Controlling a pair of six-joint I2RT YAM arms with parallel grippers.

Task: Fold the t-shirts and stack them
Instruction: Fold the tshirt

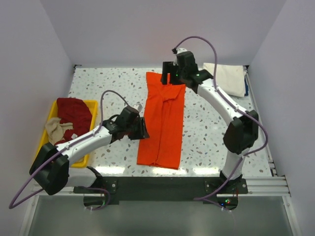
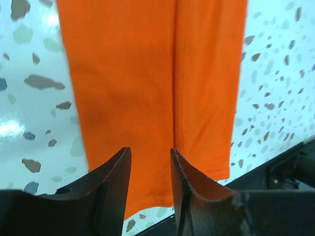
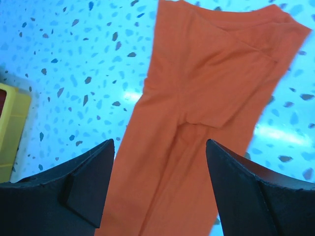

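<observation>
Two empty grips: left fingers (image 2: 110, 189) part open, right fingers (image 3: 86, 189) wide, over orange t-shirt (image 1: 165, 123).

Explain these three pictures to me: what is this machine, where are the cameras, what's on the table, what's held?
Two robot arms work at a table. One picture looks down from above; the other two look out from each wrist past its own fingers. The left gripper and right gripper are both open, holding nothing, at the orange t-shirt, folded into a long strip. A folded cream-white t-shirt lies far right. The yellow tray at left holds a dark red t-shirt and a beige t-shirt.
</observation>
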